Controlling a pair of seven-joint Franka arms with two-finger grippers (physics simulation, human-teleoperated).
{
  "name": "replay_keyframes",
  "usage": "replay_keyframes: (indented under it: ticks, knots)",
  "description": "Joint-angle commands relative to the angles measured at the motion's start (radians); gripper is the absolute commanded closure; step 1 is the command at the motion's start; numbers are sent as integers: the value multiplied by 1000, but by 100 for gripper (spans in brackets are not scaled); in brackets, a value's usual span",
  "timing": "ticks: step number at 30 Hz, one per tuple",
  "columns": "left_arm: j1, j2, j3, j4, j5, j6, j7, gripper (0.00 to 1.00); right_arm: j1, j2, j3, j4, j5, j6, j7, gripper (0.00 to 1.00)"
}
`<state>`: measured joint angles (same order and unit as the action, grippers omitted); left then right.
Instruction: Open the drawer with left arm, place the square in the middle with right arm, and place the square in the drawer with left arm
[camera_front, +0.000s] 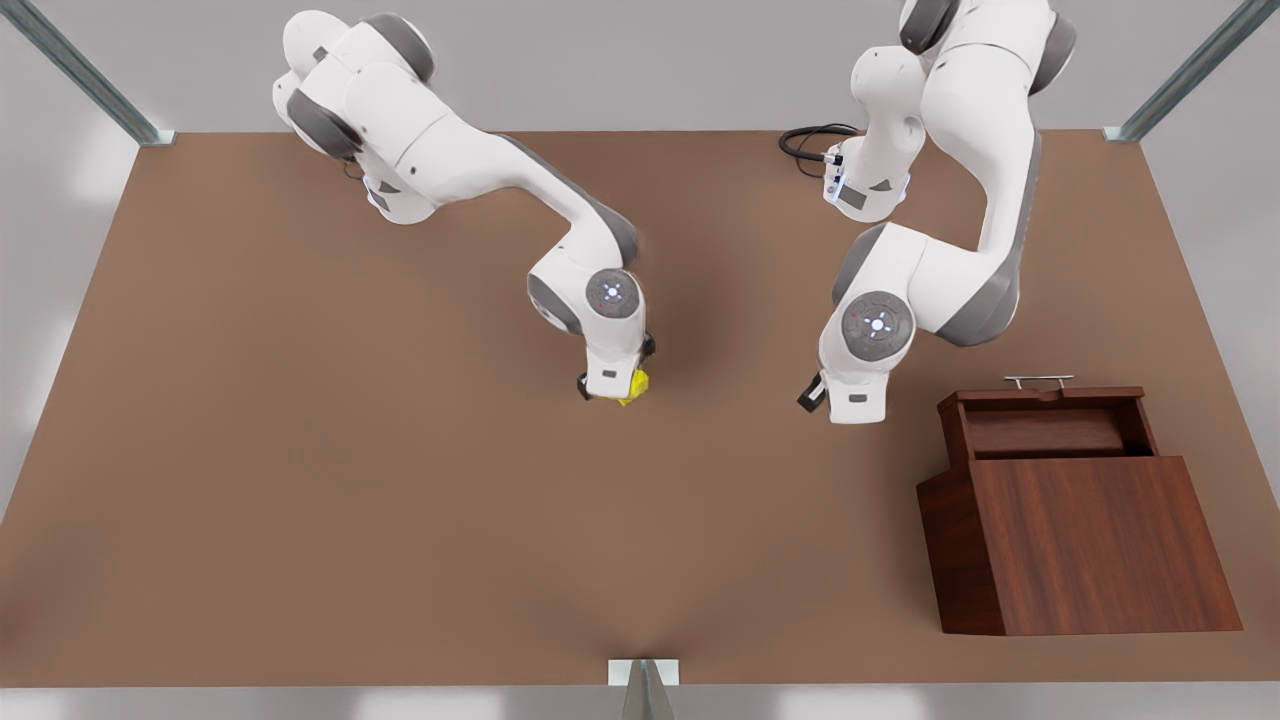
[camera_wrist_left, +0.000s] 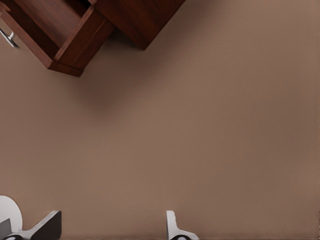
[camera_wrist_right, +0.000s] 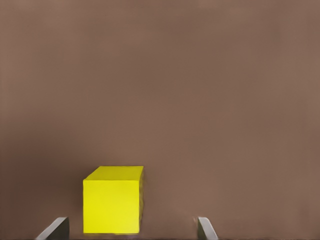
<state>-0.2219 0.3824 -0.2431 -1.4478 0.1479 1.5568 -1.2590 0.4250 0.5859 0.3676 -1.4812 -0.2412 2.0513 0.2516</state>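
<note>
Square (camera_wrist_right: 113, 202) between right tool's (camera_wrist_right: 131, 229) spread fingers.

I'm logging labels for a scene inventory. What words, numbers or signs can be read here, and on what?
None can be read. The cabinet, drawer, square and table are plain. The round arm-joint caps carry small light dots, no letters.

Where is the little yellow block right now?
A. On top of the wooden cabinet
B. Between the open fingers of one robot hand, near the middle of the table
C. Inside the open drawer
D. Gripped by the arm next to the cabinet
B. The yellow block sits between the right hand's spread fingers at mid-table, apart from both, while the open drawer holds nothing.
</note>
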Motion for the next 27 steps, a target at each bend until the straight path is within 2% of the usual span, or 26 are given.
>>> replay_keyframes:
  ticks: [1,3,4,5,6,7,8,9,10,11,13,16,19,27]
  knots:
    - [-2,7,1,-8,-2,66,-71,0,-96,-98,1,-16,26,-63,-28,0]
    - [-19,15,1,-28,-60,184,-618,0,-314,-279,-1,-134,77,-92,-28,0]
    - [-65,35,1,-23,-62,250,-831,0,-342,-406,-91,-240,177,-83,-34,0]
    - [-135,64,2,-16,-42,291,-1028,0,-370,-455,-182,-278,260,-62,-40,0]
    - [-221,72,4,-14,-34,403,-1201,0,-396,-501,-234,-272,284,-72,-35,0]
    - [-309,159,5,73,2,451,-1298,0,-405,-546,-243,-251,284,-124,-26,0]
    - [-362,256,5,214,56,433,-1405,0,-407,-548,-274,-196,284,-168,-26,0]
    - [-405,325,13,314,59,410,-1478,0,-434,-508,-299,-56,283,-255,-21,0]
    - [-438,342,36,346,58,407,-1628,0,-405,-354,-374,145,255,-497,-112,0]
    - [-439,351,36,346,58,414,-1749,0,-388,-319,-406,170,263,-508,-173,0]
    - [-452,369,38,337,59,425,-2010,0,-388,-267,-406,223,269,-519,-173,0]
    - [-471,334,102,207,64,536,-2099,0,-382,-267,-400,237,272,-505,-173,0]
    - [-484,343,102,155,87,585,-2163,0,-384,-279,-398,231,272,-490,-173,0]
    - [-504,334,100,89,-11,632,-2429,0,-385,-291,-403,228,266,-507,-173,0]
